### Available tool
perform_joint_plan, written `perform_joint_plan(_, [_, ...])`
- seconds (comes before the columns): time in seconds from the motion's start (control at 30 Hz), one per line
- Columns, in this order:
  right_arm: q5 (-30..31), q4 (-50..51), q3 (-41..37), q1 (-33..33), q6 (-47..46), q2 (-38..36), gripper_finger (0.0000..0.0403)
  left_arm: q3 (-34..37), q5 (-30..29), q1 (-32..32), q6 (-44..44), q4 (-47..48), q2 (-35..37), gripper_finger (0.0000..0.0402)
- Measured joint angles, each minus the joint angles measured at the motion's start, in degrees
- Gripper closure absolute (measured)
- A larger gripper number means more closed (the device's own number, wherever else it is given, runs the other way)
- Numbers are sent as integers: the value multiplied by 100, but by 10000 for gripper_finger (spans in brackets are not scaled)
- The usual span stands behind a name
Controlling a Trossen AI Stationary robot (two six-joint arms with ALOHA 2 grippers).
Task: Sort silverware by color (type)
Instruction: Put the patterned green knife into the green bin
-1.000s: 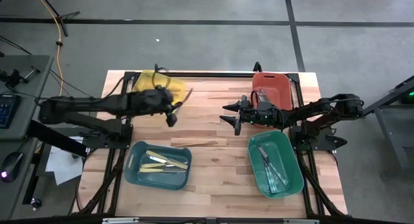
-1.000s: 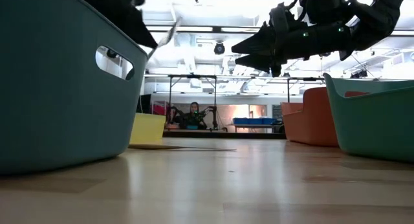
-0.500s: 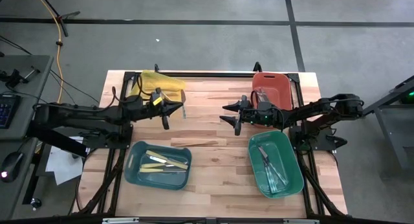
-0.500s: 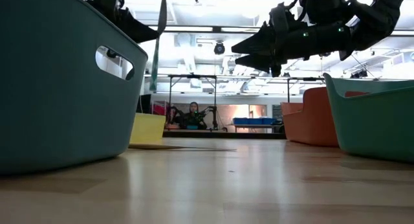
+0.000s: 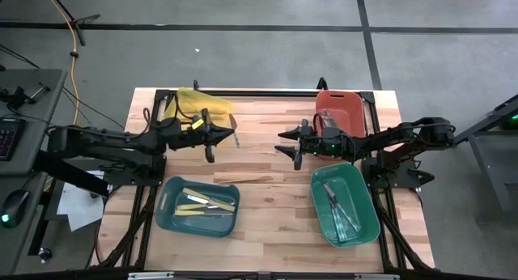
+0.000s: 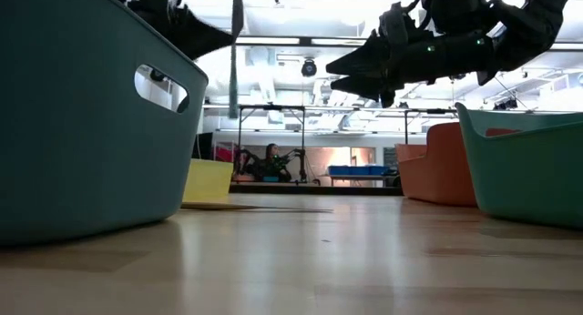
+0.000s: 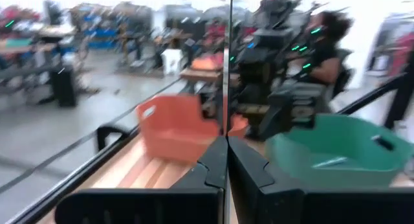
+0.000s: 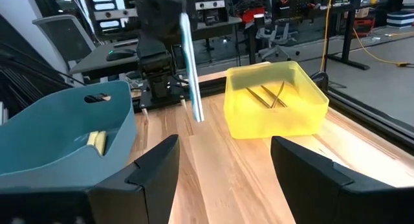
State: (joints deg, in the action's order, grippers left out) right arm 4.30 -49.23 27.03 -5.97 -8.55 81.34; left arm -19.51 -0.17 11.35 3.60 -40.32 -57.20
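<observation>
"Silvery with a blue tint, thin and flat: that's the utensil (image 8: 191, 68) I've got. My left gripper (image 5: 220, 135) is clamped around its middle, and it hangs straight down like a plumb line."

"Where is it over the table (image 5: 267, 215)?"

"Up in the air just beside the yellow bin (image 5: 194, 102), on the side toward the middle, clear of the boards. From table height it's a dark vertical sliver (image 6: 235, 51)."

"How's the arm lying?"

"Stretched out low and nearly level from the left edge, wrist pointing at the right arm. The right gripper (image 5: 282, 142) faces it from in front of the red bin (image 5: 340, 102). Its jaws are spread wide with nothing between them, and its elbow is folded back over the right edge."

"And the bins?"

"Smooth plastic tubs with rounded corners. The yellow one is translucent, with three slim gold pieces (image 8: 268, 96) inside. The blue bin (image 5: 200, 205) has an oval handle slot and holds matte cream pieces (image 5: 206, 201). The green bin (image 5: 368, 211) holds shiny silver pieces (image 5: 338, 203). There's something pale and glinting in the red one, but I can't tell what."

"Anything loose?"

"Nothing lies loose on the planked wood."
</observation>
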Motion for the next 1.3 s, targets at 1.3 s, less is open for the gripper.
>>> perform_joint_plan(1.3, [-394, 608, 2444, 351, 238, 2111, 237, -135, 1143, -26, 79, -2693, -2016, 401])
